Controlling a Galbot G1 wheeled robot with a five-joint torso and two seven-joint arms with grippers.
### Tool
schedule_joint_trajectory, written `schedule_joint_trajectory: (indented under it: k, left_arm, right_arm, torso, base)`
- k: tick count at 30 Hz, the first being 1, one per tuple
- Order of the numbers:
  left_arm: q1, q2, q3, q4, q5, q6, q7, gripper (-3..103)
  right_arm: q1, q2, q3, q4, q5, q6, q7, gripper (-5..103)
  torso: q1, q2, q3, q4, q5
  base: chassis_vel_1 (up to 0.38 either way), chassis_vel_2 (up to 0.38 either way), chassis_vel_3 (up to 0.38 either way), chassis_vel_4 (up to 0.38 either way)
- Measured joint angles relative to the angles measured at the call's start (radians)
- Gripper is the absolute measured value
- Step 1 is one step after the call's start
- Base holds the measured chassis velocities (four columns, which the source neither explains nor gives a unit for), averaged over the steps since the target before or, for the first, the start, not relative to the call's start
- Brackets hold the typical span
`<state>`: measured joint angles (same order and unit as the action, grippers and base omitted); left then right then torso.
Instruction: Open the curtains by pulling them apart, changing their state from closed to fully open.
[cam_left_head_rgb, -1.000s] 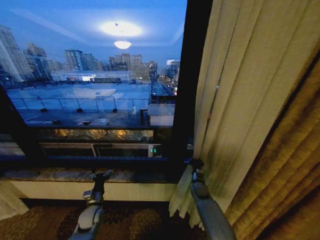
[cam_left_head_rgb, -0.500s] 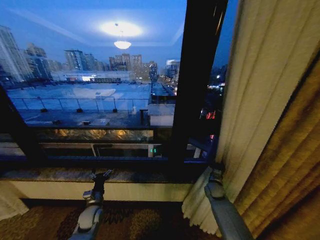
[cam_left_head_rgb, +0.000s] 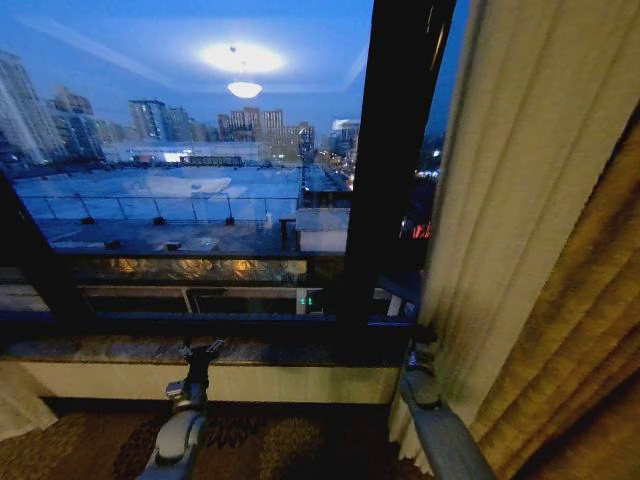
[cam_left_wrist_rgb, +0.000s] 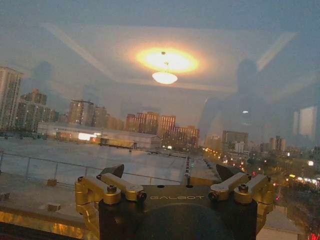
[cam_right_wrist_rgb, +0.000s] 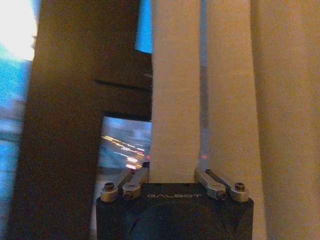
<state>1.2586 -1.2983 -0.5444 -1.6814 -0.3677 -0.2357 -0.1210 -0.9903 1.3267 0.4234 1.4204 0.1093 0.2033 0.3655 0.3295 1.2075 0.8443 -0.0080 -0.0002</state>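
Since a second ago, right gripper (cam_left_head_rgb: 421, 352) has dragged the pleated sheer curtain (cam_left_head_rgb: 500, 200) rightward, apparently pinching a fold beside the dark window frame (cam_left_head_rgb: 385, 170); left gripper (cam_left_head_rgb: 203, 352) is spread.

Window glass (cam_left_head_rgb: 180, 180) spans upper left and centre of the head view, closing off forward travel. Dark vertical mullion (cam_left_head_rgb: 385, 170) stands centre-right. Sill ledge (cam_left_head_rgb: 150, 350) crosses lower left. Sheer curtain (cam_left_head_rgb: 500, 220) and golden-brown drape (cam_left_head_rgb: 590, 340) fill the right side. Cream wall: lower centre, between sill and carpet (cam_left_head_rgb: 280, 440).
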Motion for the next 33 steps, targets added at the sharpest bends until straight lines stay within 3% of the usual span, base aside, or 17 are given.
schedule_joint_trajectory:
  k: [2, 3, 5, 6, 11, 14, 18, 25, 33]
  left_arm:
    - [0.000, 0.000, 0.000, 0.000, 0.000, 0.000, 0.000, 100]
    - [0.000, 0.000, 0.000, 0.000, 0.000, 0.000, 0.000, 100]
    - [0.000, 0.000, 0.000, 0.000, 0.000, 0.000, 0.000, 100]
    - [0.000, 0.000, 0.000, 0.000, 0.000, 0.000, 0.000, 100]
    - [0.000, 0.000, 0.000, 0.000, 0.000, 0.000, 0.000, 100]
    - [0.000, 0.000, 0.000, 0.000, 0.000, 0.000, 0.000, 100]
    - [0.000, 0.000, 0.000, 0.000, 0.000, 0.000, 0.000, 100]
    - [0.000, 0.000, 0.000, 0.000, 0.000, 0.000, 0.000, 100]
    - [0.000, 0.000, 0.000, 0.000, 0.000, 0.000, 0.000, 100]
  right_arm:
    - [-0.005, 0.001, -0.017, 0.014, 0.031, 0.023, -0.074, 37]
    - [-0.005, 0.001, -0.017, 0.014, 0.031, 0.023, -0.074, 37]
    - [-0.015, 0.003, -0.031, 0.029, 0.022, 0.062, -0.162, 47]
    - [-0.019, 0.005, -0.033, 0.033, 0.012, 0.075, -0.180, 47]
    - [-0.058, 0.009, -0.054, 0.079, 0.011, 0.084, -0.207, 69]
    - [-0.078, 0.015, -0.058, 0.088, 0.007, 0.091, -0.209, 74]
    - [-0.112, 0.016, -0.059, 0.098, -0.013, 0.103, -0.212, 95]
    - [-0.130, -0.001, -0.058, 0.113, -0.025, 0.096, -0.204, 100]
    - [-0.152, -0.027, -0.060, 0.161, 0.022, 0.038, -0.206, 100]
  torso:
    - [0.000, 0.000, 0.000, 0.0000, 0.0000]
    - [0.000, 0.000, 0.000, 0.0000, 0.0000]
    - [0.000, 0.000, 0.000, 0.0000, -0.0001]
    - [0.000, 0.000, 0.000, 0.0001, -0.0001]
    - [0.000, 0.000, 0.000, 0.0000, 0.0000]
    - [0.000, 0.000, 0.000, 0.0000, 0.0002]
    - [0.000, 0.000, 0.000, -0.0001, 0.0002]
    - [0.000, 0.000, 0.000, -0.0001, 0.0002]
    - [0.000, 0.000, 0.000, 0.0000, 0.0002]
  base:
    - [0.000, 0.000, 0.000, 0.000]
    - [0.000, 0.000, 0.000, 0.000]
    - [0.000, 0.000, 0.000, 0.000]
    - [0.000, 0.000, 0.000, 0.000]
    - [0.000, 0.000, 0.000, 0.000]
    - [0.000, 0.000, 0.000, 0.000]
    - [0.000, 0.000, 0.000, 0.000]
    - [0.000, 0.000, 0.000, 0.000]
    - [0.000, 0.000, 0.000, 0.000]
